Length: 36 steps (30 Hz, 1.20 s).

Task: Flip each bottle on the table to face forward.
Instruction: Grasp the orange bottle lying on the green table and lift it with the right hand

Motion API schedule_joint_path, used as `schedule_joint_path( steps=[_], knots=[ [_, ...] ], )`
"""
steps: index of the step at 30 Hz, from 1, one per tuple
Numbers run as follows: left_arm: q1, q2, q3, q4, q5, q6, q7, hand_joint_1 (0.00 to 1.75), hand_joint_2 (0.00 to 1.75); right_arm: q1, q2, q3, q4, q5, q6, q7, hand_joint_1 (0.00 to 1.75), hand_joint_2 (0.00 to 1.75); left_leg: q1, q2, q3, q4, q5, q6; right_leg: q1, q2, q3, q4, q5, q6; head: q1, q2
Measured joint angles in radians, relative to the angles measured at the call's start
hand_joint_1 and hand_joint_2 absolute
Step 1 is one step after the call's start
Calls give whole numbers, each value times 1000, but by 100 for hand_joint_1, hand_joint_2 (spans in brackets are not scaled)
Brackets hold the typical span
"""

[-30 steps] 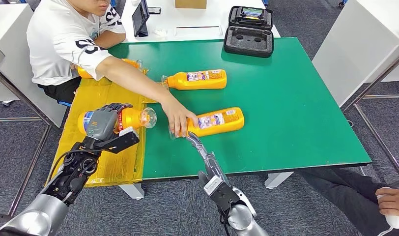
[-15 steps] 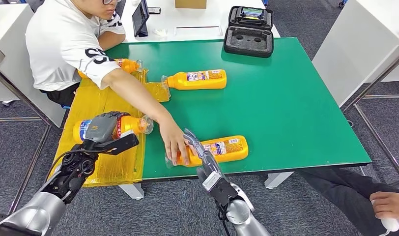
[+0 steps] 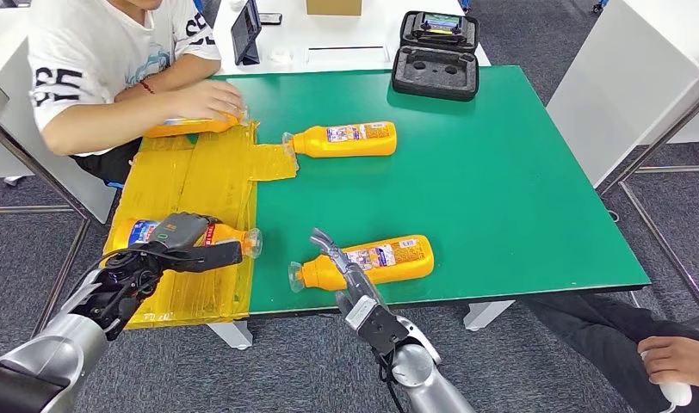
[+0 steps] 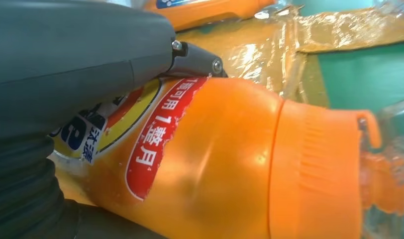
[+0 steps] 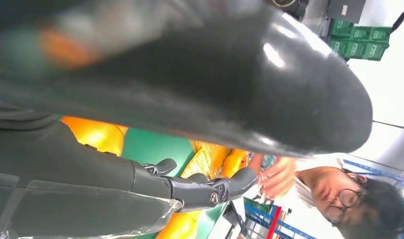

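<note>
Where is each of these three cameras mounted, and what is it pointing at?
Head view: high on the robot, looking down at the green table; both silver arms enter from below.
Left wrist view: behind the left robot hand, close on the orange bottle it grips.
Right wrist view: behind the right robot hand, facing across the table toward a person.
Shared: head and left wrist views both show the gripped bottle.

Four orange bottles lie on their sides: one mid-table, one near the front edge, one on the yellow sheet, and one at the far left, which seems to be a fourth bottle (a person's hand covers much of it). There is one green table, one yellow sheet, one black foam case and one tablet.
</note>
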Motion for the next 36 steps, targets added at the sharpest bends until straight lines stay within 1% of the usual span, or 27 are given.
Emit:
schedule_joint_path(
  steps=[3, 4, 7, 8, 16, 17, 18, 20, 21, 22, 23, 28, 32, 36],
  knots=[
    [-6, 7, -2, 12, -21, 0, 14, 171, 175, 6, 0, 0, 0, 5, 8, -2, 0, 0, 0, 0, 0, 0, 0, 0, 0, 0, 0, 0, 0, 0, 0, 0],
    [-9, 8, -2, 16, -26, 0, 17, 168, 175, 7, 0, 0, 0, 8, 10, -2, 0, 0, 0, 0, 1, 0, 0, 0, 0, 0, 0, 0, 0, 0, 0, 0],
    [-16, 9, -2, 26, -35, -6, 19, 149, 175, 7, 0, 0, 0, 12, 12, -3, 0, 0, 0, 0, 1, 0, 0, -1, 0, 0, 1, 0, 0, 0, 0, 0],
    [-18, 9, -2, 28, -37, -9, 19, 147, 175, 7, 0, 0, 0, 12, 13, -3, 0, 0, 0, 0, 2, 0, 0, -1, 0, 0, 1, 0, 0, 0, 0, 0],
    [-27, 9, -2, 38, -39, -20, 16, 147, 175, 9, 1, 0, 0, 13, 13, -3, 0, 0, 0, 0, 2, 0, 0, -1, 0, 0, 2, 0, 0, 0, 0, 0],
    [-27, 9, -2, 39, -39, -20, 16, 136, 175, 9, 1, 0, 0, 13, 13, -3, 0, 0, 0, 0, 2, 0, 0, -1, 0, 0, 2, 0, 0, 0, 0, 0],
    [-27, 9, -2, 39, -39, -20, 16, 104, 175, 10, 1, 0, 0, 13, 13, -3, 0, 0, 0, 0, 2, 0, 0, -1, 0, 0, 2, 0, 0, 0, 0, 0],
    [-28, 9, -2, 40, -39, -20, 16, 32, 175, 11, 1, 0, 0, 13, 13, -3, 0, 0, 0, 0, 2, 0, 0, -1, 0, 0, 2, 0, 0, 0, 0, 0],
    [-28, 9, -2, 41, -39, -22, 15, 6, 175, 11, 1, 0, 0, 13, 13, -3, 0, 0, 0, 0, 2, 0, 0, -1, 0, 0, 2, 0, 0, 0, 0, 0],
    [-28, 9, -2, 41, -38, -26, 14, 1, 175, 11, 1, 0, 0, 13, 13, -3, 0, 0, 0, 0, 2, 0, 0, -1, 0, 0, 2, 0, 0, 0, 0, 0],
    [-28, 9, -2, 43, -37, -33, 10, 0, 175, 12, 1, 0, 0, 14, 13, -3, 0, 0, 0, 0, 2, 0, 0, -1, 0, 0, 2, 0, 0, 0, 0, 0],
    [-37, 7, 5, 49, -18, -87, -18, 0, 175, 13, 2, -2, -2, 24, 12, 2, 0, 0, 0, 0, 2, 0, 0, -1, 0, 0, 2, 0, 0, 0, 0, 0],
    [-41, 5, 14, 56, -8, -109, -39, 0, 0, 23, 2, -8, -12, 26, 7, 12, 0, 0, 0, 0, 2, 0, 0, -1, 0, 0, 2, 0, 0, 0, 0, 0],
    [-41, 3, 28, 61, 14, -138, -71, 0, 0, 37, 3, -16, -23, 31, 6, 18, 0, 0, 0, 0, 3, 0, 0, -1, 0, 0, 3, 0, 0, 0, 0, 0]
  ],
)
